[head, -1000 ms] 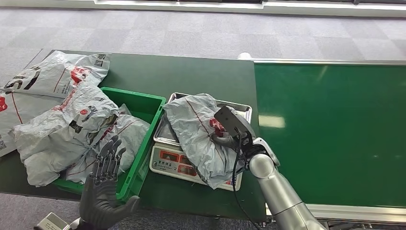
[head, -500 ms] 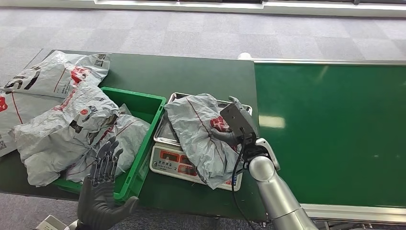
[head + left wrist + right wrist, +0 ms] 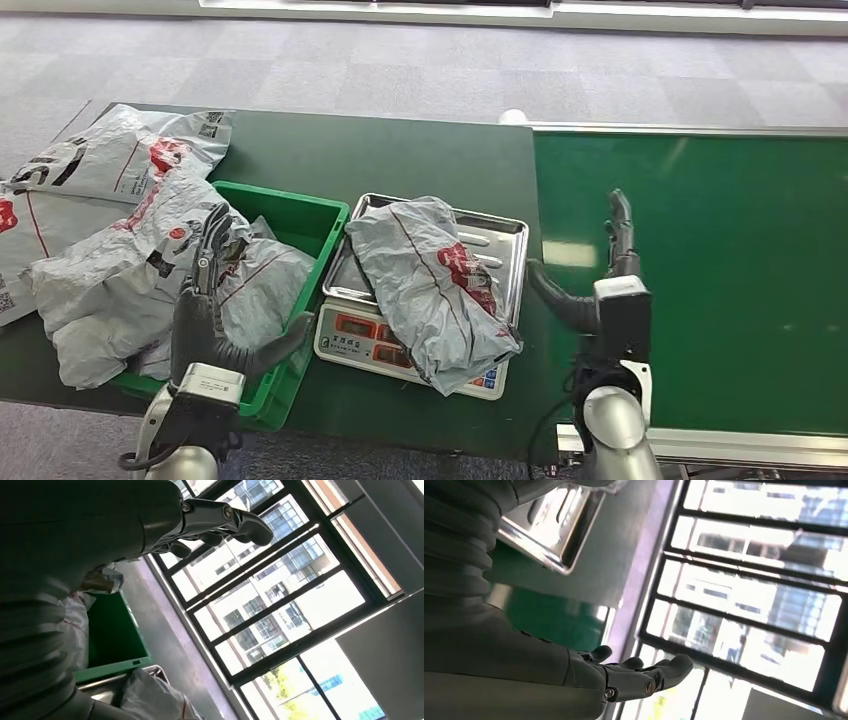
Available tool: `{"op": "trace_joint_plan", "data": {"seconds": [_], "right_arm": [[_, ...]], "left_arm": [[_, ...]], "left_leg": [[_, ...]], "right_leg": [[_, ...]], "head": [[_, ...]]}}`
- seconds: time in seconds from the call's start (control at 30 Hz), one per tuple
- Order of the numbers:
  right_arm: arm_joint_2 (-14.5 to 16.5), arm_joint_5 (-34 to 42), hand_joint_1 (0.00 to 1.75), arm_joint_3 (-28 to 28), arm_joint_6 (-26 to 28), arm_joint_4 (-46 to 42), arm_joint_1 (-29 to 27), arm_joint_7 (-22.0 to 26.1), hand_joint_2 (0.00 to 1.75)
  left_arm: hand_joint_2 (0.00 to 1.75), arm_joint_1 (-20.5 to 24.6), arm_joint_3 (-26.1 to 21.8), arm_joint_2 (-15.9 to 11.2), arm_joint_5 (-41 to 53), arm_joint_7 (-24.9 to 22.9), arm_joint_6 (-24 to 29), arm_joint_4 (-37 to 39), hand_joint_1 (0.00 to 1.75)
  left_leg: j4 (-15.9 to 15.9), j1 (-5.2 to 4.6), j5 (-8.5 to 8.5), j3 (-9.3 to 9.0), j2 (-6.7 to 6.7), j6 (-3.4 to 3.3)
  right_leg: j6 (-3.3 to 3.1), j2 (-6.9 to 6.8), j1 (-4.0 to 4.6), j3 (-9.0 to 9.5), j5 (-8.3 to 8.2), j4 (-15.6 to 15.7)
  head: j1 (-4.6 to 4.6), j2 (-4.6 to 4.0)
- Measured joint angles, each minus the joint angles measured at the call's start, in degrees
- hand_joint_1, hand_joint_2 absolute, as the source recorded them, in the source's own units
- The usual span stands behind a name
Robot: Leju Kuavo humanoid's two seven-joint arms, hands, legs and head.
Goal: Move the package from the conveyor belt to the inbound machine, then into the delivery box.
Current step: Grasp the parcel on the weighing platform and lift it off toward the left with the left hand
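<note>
On the scale's steel tray (image 3: 505, 232), near the counter's front edge, I have the package (image 3: 432, 285) lying, one end drooping over the display so it can be weighed. My right hand (image 3: 607, 275) stands beside the tray over the conveyor belt (image 3: 720, 260), fingers apart, holding nothing. My left hand (image 3: 205, 305), likewise spread and empty, hovers at the green delivery box (image 3: 318, 222), ready to take the package next.
</note>
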State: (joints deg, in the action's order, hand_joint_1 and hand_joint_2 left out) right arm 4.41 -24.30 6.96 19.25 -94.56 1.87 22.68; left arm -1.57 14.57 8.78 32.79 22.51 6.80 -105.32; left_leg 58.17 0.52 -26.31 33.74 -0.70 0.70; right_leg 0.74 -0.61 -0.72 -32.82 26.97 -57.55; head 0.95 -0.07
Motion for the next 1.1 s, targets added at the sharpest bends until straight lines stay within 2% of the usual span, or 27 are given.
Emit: {"op": "trace_joint_plan", "data": {"seconds": [0.13, 0.2, 0.3, 0.4, 0.53, 0.93, 1.1], "right_arm": [[-0.51, 7.6, 0.0, -4.02, 4.16, -7.09, -9.61, 6.05, 1.75], [-1.2, 12.77, 0.0, -5.5, 5.33, -9.0, -13.51, 9.32, 1.75], [-2.46, 17.16, 0.0, -5.87, 9.05, -10.67, -16.88, 13.33, 1.75], [-4.01, 18.24, 0.0, -4.68, 13.26, -11.41, -18.15, 13.87, 1.75], [-5.71, 18.57, 0.0, -3.58, 15.12, -11.95, -18.92, 13.66, 1.75], [-7.2, 18.77, 0.0, -2.73, 15.43, -12.04, -19.31, 13.7, 1.75], [-7.67, 18.79, 0.0, -0.97, 16.8, -12.04, -18.63, 14.89, 1.75]], "left_arm": [[1.75, 6.59, 4.57, 0.09, 5.77, -10.44, 0.62, 6.05, 0.0], [1.75, 10.41, 7.23, 0.5, 7.91, -15.14, 0.24, 11.76, 0.0], [1.75, 16.35, 11.05, 1.94, 9.9, -19.25, 0.56, 22.15, 0.0], [1.75, 20.25, 13.61, 2.89, 10.15, -20.41, 1.18, 29.43, 0.0], [1.75, 22.62, 15.18, 3.34, 10.06, -20.77, 1.31, 34.17, 0.0], [1.75, 24.53, 16.45, 3.83, 10.21, -21.17, 1.28, 38.72, 0.0], [1.75, 26.26, 17.45, 4.47, 14.16, -26.42, -0.75, 42.11, 0.0]], "left_leg": [[0.0, -0.06, -0.07, 0.0, 0.02, -0.03], [0.0, -0.11, -0.09, 0.02, 0.02, -0.07], [0.0, -0.14, -0.09, 0.05, 0.23, -0.09], [0.0, -0.15, -0.08, 0.0, 0.54, -0.1], [0.0, -0.15, -0.08, -0.02, 0.58, -0.1], [0.0, -0.15, -0.08, 0.03, 0.59, -0.1], [0.0, -0.15, -0.07, 0.03, 0.58, -0.1]], "right_leg": [[0.06, 0.02, -0.08, -0.03, 0.06, 0.02], [0.09, 0.01, -0.11, -0.05, 0.06, 0.02], [0.12, 0.2, -0.14, -0.05, -0.04, 0.01], [0.17, 0.53, -0.16, -0.09, -0.15, 0.01], [0.18, 0.58, -0.15, -0.11, -0.15, 0.0], [0.19, 0.6, -0.15, -0.14, -0.14, 0.0], [0.19, 0.59, -0.15, -0.12, -0.15, 0.0]], "head": [[0.0, 0.0], [-0.01, 0.0], [-0.01, 0.0], [-0.01, 0.0], [-0.01, 0.0], [-0.01, 0.0], [-0.01, 0.0]]}}
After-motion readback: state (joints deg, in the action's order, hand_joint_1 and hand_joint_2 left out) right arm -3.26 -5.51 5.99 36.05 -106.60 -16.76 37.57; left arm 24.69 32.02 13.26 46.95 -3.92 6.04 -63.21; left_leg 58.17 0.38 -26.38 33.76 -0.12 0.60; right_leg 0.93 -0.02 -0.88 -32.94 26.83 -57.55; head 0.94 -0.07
